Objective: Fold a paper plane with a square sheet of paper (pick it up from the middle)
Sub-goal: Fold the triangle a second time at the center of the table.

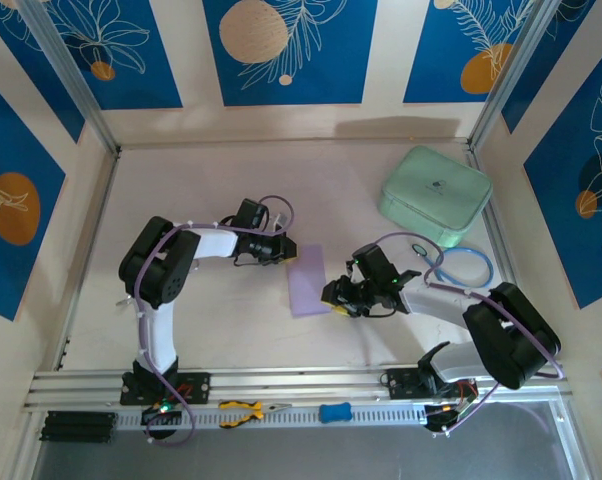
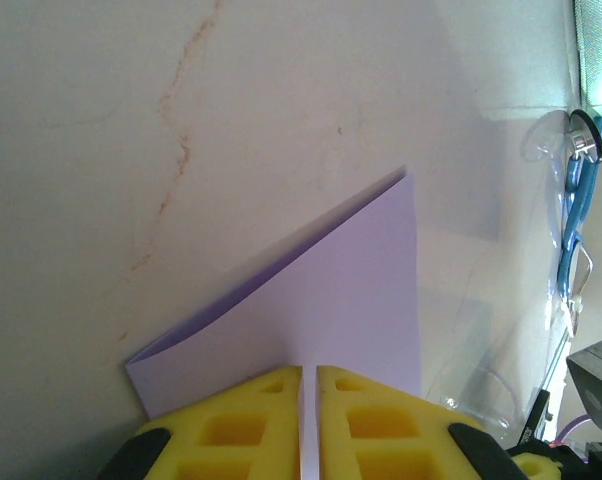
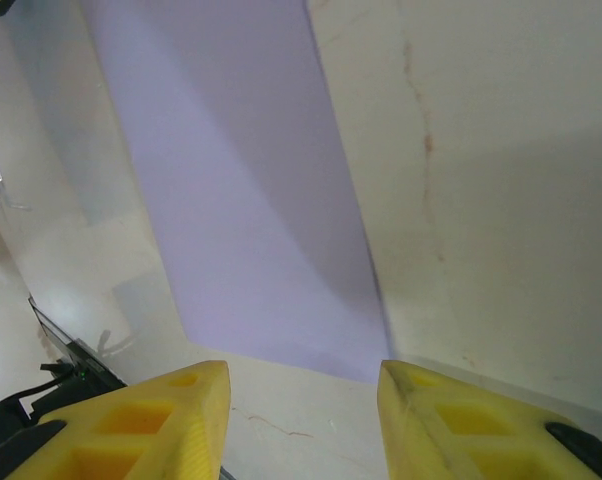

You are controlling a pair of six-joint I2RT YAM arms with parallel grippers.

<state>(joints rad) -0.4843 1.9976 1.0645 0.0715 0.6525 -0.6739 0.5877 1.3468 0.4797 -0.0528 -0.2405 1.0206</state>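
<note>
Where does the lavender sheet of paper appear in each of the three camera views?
Top external: the folded lavender sheet of paper is mid-table, between the left end effector and the right end effector.
Left wrist: lower centre, gripped by the shut left end effector.
Right wrist: upper centre-left, ahead of the open right end effector.
Shared landmark: the reddish streak on the tabletop, in both wrist views.

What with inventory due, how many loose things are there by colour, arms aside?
Lavender: 1, folded paper
Mint green: 1, case
Blue: 2, tube loop and rail piece
Yellow: 1, pliers
Total: 5
</note>
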